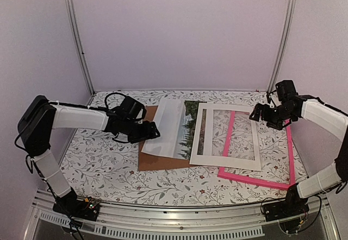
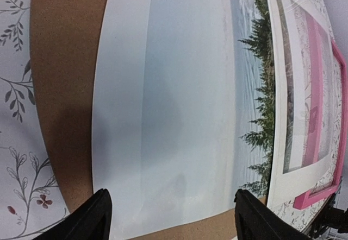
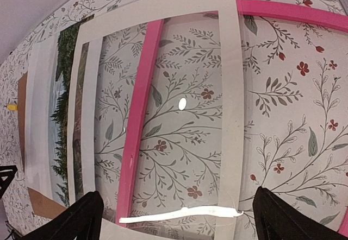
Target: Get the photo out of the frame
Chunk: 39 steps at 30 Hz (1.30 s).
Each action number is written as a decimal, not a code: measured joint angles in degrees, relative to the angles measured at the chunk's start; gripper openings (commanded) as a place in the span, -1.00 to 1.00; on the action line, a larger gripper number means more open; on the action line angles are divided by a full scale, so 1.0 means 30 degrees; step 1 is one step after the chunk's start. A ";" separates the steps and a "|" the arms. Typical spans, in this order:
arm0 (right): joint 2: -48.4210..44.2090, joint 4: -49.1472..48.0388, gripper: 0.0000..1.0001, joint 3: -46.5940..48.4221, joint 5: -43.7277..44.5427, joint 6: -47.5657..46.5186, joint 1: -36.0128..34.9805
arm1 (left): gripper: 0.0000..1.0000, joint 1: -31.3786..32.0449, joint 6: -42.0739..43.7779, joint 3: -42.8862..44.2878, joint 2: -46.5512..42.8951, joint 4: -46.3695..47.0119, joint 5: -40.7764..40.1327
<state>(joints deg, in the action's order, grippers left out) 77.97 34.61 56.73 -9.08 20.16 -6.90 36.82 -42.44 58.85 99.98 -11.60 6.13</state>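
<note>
- The photo [image 1: 173, 126], a large white-bordered paper sheet printed with dark trees and pale sky, lies on a plain brown backing board [image 1: 157, 161], outside the bright pink rectangular frame [image 1: 255, 179].
- The frame lies flat on the floral-patterned desk [image 1: 98, 158], at its right side.
- A white card mat [image 1: 225, 161] overlaps the frame's left rail and the photo's right edge.
- The left fingers [image 2: 92, 218] stand wide apart over the photo, holding nothing.
- The right fingers [image 3: 81, 218] are fully spread above the mat and frame, holding nothing.

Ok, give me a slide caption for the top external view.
Photo lies on the brown backing board, white mat overlapping it and the pink frame; left gripper and right gripper open.
</note>
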 measured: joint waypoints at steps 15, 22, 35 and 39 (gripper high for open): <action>-0.1661 -0.4444 0.98 -0.1086 -0.1596 0.2310 -0.1982 | 0.58 -0.0066 -0.0619 -0.3796 -0.3570 -0.0248 0.0481; -0.0954 -0.5748 0.98 -0.1071 -0.1741 0.2812 -0.3461 | 0.59 -0.0066 -0.1508 -0.5289 -0.4947 -0.0219 0.1166; 0.1064 -0.7563 0.98 -0.0576 -0.1559 0.3453 -0.6251 | 0.60 -0.0240 -0.2761 -0.7351 -0.5748 0.0780 0.1829; 0.1792 -0.7992 0.98 -0.0138 -0.1515 0.3621 -0.7045 | 0.60 -0.0299 -0.3490 -0.7839 -0.6426 0.1304 0.1821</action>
<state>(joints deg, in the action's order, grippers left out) 83.35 10.63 56.31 -13.63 31.03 -28.03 35.92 -52.90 35.33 80.71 -7.68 11.60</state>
